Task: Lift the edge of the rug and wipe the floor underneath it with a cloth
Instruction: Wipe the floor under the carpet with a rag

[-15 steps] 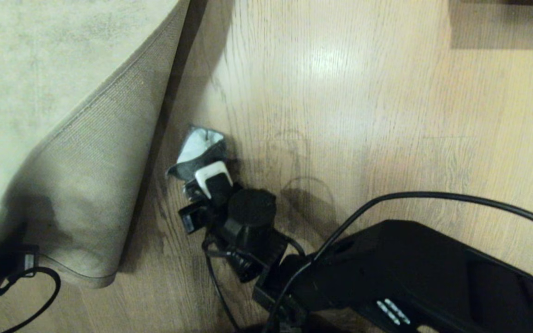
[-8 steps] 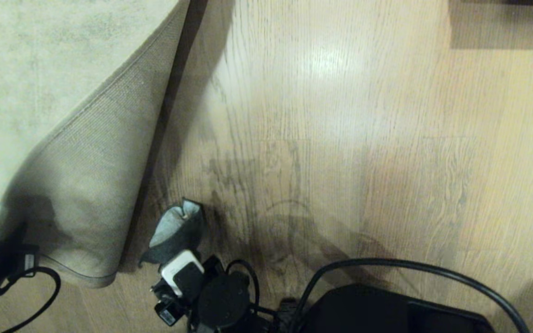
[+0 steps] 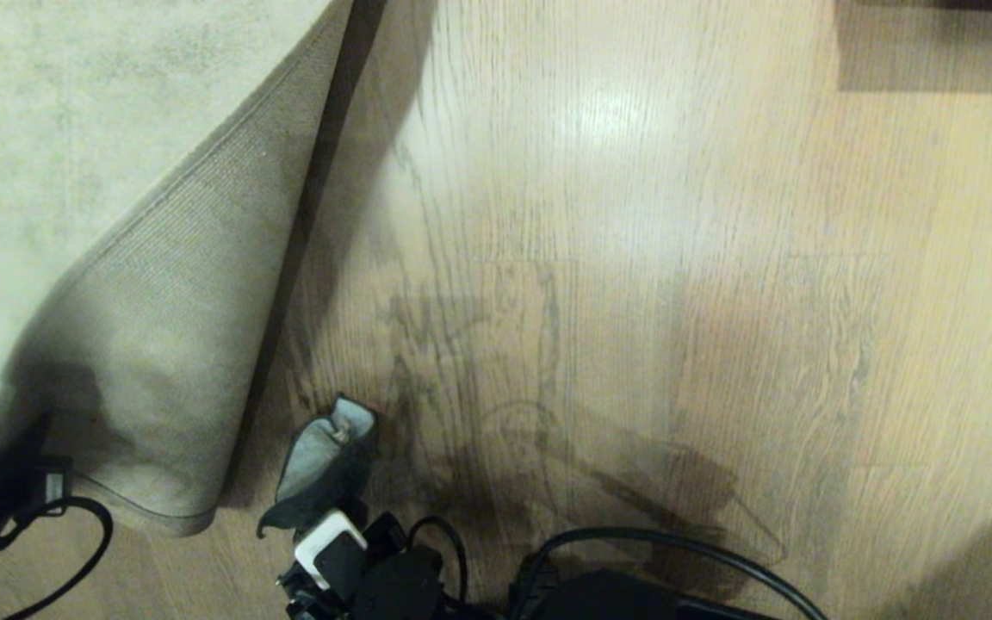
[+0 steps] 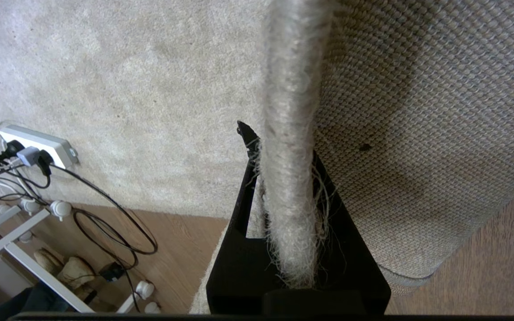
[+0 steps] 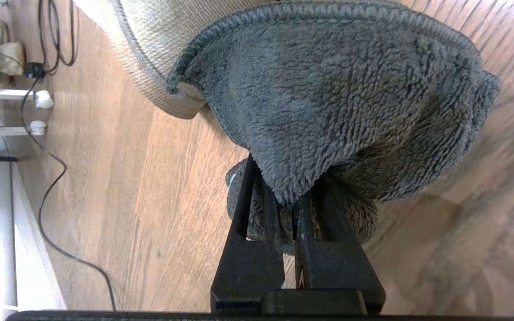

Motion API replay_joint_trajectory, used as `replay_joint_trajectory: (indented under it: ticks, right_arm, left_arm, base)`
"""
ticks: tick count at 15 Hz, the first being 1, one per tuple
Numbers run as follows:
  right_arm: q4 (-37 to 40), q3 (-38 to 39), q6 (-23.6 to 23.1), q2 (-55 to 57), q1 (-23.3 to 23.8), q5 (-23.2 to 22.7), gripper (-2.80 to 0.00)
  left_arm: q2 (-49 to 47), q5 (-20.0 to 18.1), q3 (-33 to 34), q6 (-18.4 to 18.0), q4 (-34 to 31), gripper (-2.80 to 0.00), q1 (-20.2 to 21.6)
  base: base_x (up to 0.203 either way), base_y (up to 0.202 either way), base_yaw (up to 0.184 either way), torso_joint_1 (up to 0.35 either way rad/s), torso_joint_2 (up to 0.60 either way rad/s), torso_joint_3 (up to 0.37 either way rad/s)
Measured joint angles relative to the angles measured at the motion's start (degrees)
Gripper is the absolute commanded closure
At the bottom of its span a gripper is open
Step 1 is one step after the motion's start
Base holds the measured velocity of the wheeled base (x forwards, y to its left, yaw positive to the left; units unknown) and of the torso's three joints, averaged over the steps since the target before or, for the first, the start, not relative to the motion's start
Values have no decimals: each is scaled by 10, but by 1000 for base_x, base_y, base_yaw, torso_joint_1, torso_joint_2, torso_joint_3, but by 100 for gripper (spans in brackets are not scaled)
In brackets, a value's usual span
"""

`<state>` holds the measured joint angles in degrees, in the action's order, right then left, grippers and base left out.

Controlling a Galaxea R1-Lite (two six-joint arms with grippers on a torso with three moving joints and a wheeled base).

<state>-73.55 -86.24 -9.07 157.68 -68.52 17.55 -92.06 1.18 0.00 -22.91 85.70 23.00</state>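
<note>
**Rug corner held up, cloth pinched over bare planks**

Head view: the rug edge (image 3: 160, 344) is folded back, its woven tan backing facing up, the pale pile spreading toward ten o'clock. The floor (image 3: 634, 258) lies bare from the fold out to three o'clock, streaked with dark smears near the middle. The cloth (image 3: 324, 465) stands between seven and eight o'clock, just beside the folded corner, with the right gripper (image 3: 332, 538) below it and a black cable looping along the bottom edge. The left arm is only a dark shape at eight o'clock.

Left wrist view: here the grip hidden from the head camera shows. The left gripper (image 4: 286, 214) is clamped on the rug's fuzzy border, frayed fibres spilling around its black fingers. Beyond the rug, at nine o'clock, sit a white power strip (image 4: 38, 145), tangled cords and a white frame's legs.

Right wrist view: the jaws are closed on the cloth's dark, fleecy face, which billows wide and blocks most of the planks ahead. The rug's rounded corner (image 5: 159, 80) lies just behind the cloth.
</note>
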Motion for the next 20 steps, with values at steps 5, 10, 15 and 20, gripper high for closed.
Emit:
replay_joint_trajectory:
  ticks: [5,10,15,20]
  right_arm:
    - [28,-113,-1,39,39,1,0]
    - [66,-190,-5,17,107,3,0]
    - [71,-194,-7,-52,151,4,0]
    - [69,-164,-17,-114,157,5,0]
  left_arm:
    - [0,0,0,0,-9,0,0]
    - [1,-1,0,-1,-18,0,0]
    - [2,-1,0,-1,-19,0,0]
    - [3,-1,0,-2,-19,0,-2]
  base:
    - [0,0,0,0,0,0]
    - [0,0,0,0,0,0]
    - [0,0,0,0,0,0]
    - [0,0,0,0,0,0]
